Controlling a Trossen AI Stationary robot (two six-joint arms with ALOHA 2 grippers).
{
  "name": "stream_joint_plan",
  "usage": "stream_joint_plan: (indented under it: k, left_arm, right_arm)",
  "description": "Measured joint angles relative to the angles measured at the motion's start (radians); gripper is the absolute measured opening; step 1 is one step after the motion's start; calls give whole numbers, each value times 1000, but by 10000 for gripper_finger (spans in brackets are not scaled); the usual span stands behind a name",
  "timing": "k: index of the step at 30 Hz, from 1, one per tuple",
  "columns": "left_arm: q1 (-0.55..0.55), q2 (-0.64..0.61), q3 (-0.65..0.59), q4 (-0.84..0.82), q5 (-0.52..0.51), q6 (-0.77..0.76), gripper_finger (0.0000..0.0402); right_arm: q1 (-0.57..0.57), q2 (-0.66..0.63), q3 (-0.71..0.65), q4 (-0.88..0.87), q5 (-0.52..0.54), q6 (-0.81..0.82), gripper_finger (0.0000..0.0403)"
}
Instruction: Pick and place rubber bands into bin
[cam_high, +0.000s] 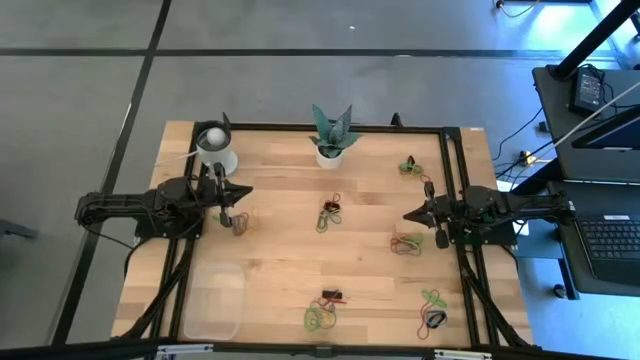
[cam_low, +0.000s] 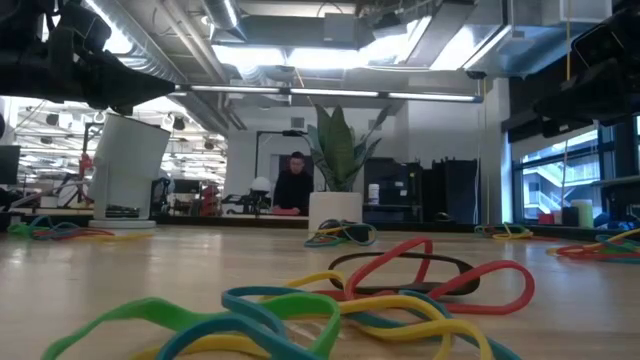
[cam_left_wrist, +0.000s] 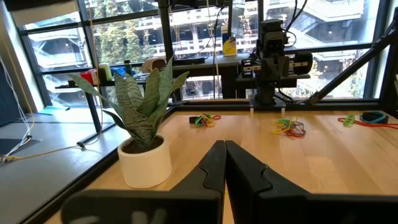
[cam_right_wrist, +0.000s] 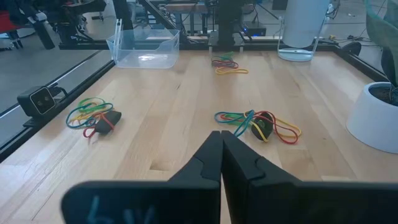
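Small heaps of coloured rubber bands lie scattered on the wooden table: one in the middle (cam_high: 330, 212), one toward the right (cam_high: 407, 243), one at the far right (cam_high: 410, 166), two near the front edge (cam_high: 322, 315) (cam_high: 433, 310), and one beside the left arm (cam_high: 240, 222). The clear bin (cam_high: 213, 300) stands at the near left, also visible in the right wrist view (cam_right_wrist: 144, 48). My left gripper (cam_high: 248, 190) is shut at the table's left side, above the wood. My right gripper (cam_high: 406, 214) is shut at the right side. Both hold nothing.
A white pot with a spiky plant (cam_high: 330, 150) stands at the far middle, and a white lamp (cam_high: 215, 148) at the far left. Small black blocks (cam_right_wrist: 261, 124) (cam_right_wrist: 111, 118) lie among some bands. A black frame (cam_high: 445, 180) runs along the table's edges.
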Motion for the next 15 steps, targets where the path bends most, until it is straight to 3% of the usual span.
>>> stream_joint_plan:
  k: [10,15]
  left_arm:
    - [0,0,0,0,0,0,4]
    - [0,0,0,0,0,0,4]
  right_arm:
    - [0,0,0,5,0,0,5]
    - [0,0,-4,114,0,8,5]
